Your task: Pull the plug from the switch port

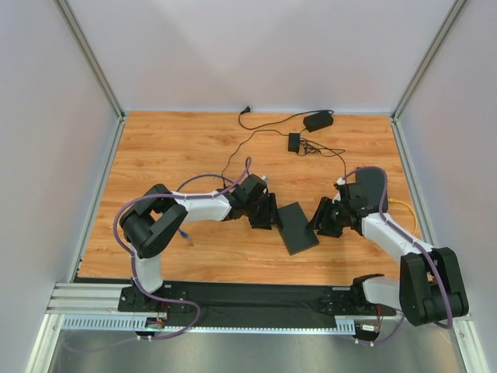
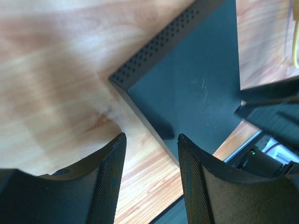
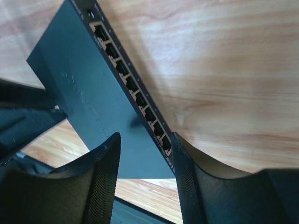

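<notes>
Lying flat on the wooden desk (image 1: 178, 148), the switch (image 1: 299, 228) sits between the two claws, its long axis skewed. A row of sockets (image 3: 135, 93) runs along the long edge on the right claw's side.

Right claw (image 3: 145, 137) is open and straddles that socket edge. One of its fingers (image 3: 105, 182) is over the switch top, the other is over bare desk just past the sockets. Can't tell if either touches.

Left claw (image 2: 150, 140) is open too, on the opposite side, near a corner of the switch with a perforated vent side (image 2: 154, 46). The switch edge runs into the gap between its jaws, and no squeeze is visible.

From the top view the claws face each other across the switch, each just beside it. Well beyond both claws, at the far end of the desk, are a black power adapter (image 1: 318, 120) and a smaller black block (image 1: 294, 142) with thin black cords (image 1: 233, 151). A yellow cable (image 1: 404, 211) lies behind the right claw, beside its arm.
</notes>
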